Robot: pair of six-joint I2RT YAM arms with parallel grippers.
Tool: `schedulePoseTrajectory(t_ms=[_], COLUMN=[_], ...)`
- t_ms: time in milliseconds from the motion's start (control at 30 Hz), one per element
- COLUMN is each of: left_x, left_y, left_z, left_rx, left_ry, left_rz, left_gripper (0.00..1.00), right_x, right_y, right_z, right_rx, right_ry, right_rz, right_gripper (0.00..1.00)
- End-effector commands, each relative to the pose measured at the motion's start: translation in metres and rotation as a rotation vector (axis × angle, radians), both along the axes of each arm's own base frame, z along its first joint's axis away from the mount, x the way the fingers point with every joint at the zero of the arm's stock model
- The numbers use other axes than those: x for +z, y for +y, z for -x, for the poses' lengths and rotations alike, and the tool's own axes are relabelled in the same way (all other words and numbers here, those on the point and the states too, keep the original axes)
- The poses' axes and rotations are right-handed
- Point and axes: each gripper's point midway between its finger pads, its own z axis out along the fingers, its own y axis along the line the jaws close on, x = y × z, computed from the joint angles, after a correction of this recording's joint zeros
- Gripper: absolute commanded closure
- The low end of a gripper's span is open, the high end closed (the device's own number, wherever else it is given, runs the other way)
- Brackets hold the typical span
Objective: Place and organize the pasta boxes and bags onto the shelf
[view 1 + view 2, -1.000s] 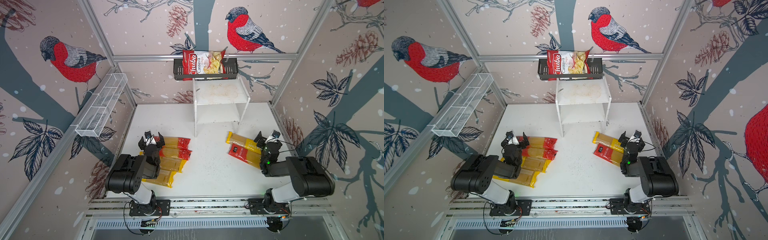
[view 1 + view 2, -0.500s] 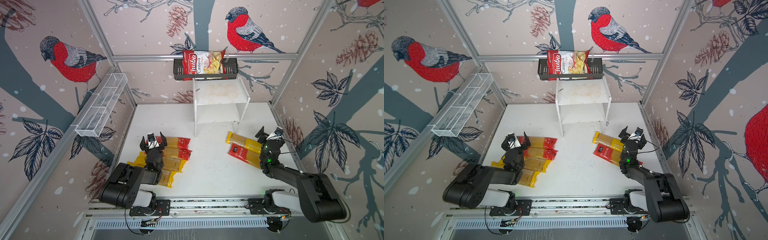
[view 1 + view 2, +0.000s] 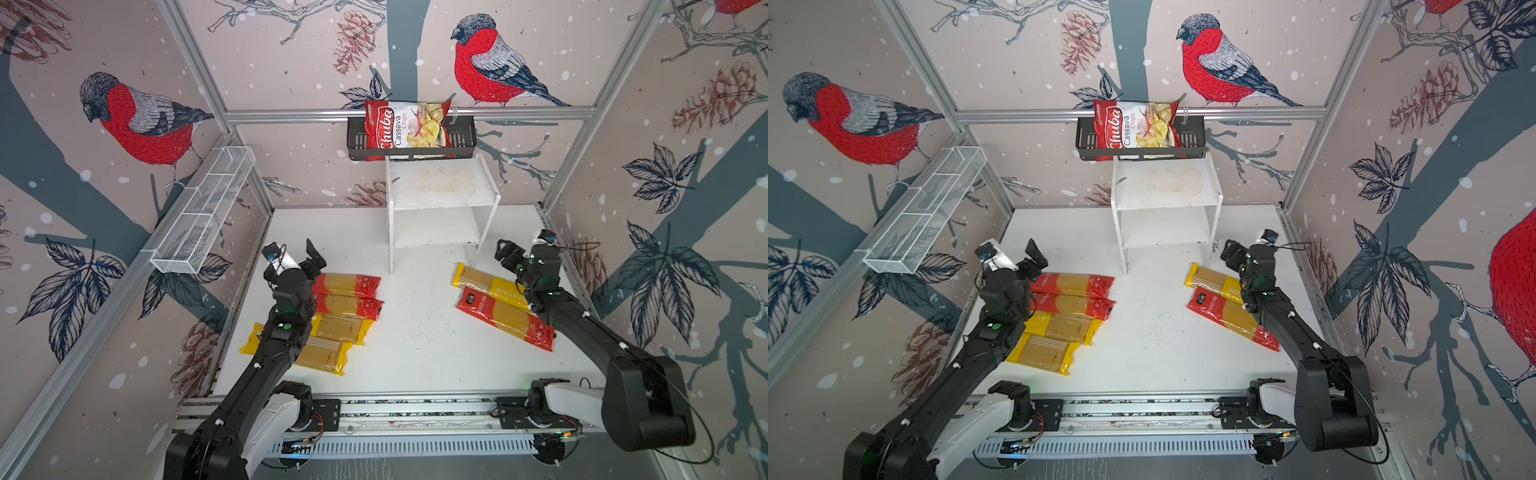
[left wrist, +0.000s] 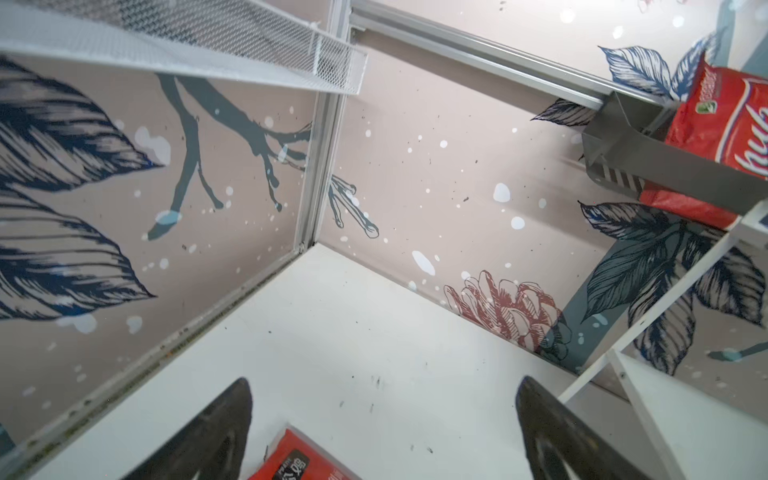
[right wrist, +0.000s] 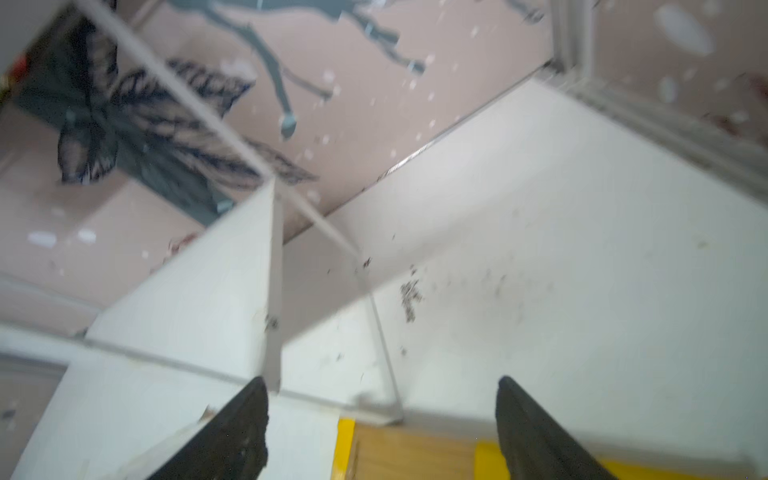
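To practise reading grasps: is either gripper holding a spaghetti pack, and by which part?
Nothing is held. The left gripper is open near a red-ended pack, the right gripper open near a yellow pack; neither pack is clamped.

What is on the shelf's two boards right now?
Nothing that shows. On the shelf, the top board carries only stains. The lower board is bare in front, and its rear is hidden under the top board. The chips bag sits in the black basket above.
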Motion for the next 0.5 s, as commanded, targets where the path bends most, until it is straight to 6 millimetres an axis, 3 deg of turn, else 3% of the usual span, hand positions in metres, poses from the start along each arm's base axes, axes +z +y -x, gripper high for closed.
schedulePoseTrajectory(t_ms=[0,67,133,200,300,467], left_x=[-0.031,-0.033,-0.047,-0.063,-0.076,-0.085], left_y=[-0.028,-0.040,-0.045,-0.048,-0.068,-0.096], left_z=[-0.003,-0.005,-0.006,-0.004,-0.002,-0.002], left_rx=[-0.200,-0.274,-0.278,-0.265,-0.295,-0.339], left_ry=[0.144,0.178,0.236,0.285,0.303,0.364], left_rz=[0.162,0.136,0.179,0.207,0.173,0.129], left_gripper=[0.14,0.19,0.23,0.23,0.23,0.23], right_x=[-0.024,-0.027,-0.032,-0.036,-0.041,-0.039], right_y=[0.040,0.066,0.098,0.133,0.183,0.253], right_z=[0.030,0.044,0.061,0.078,0.100,0.130], right_rx=[0.096,0.158,0.232,0.314,0.422,0.569], right_ry=[0.124,0.128,0.152,0.183,0.215,0.192], right_rz=[0.007,-0.009,-0.020,-0.038,-0.041,0.023], right_gripper=[0.16,0.17,0.19,0.20,0.20,0.22])
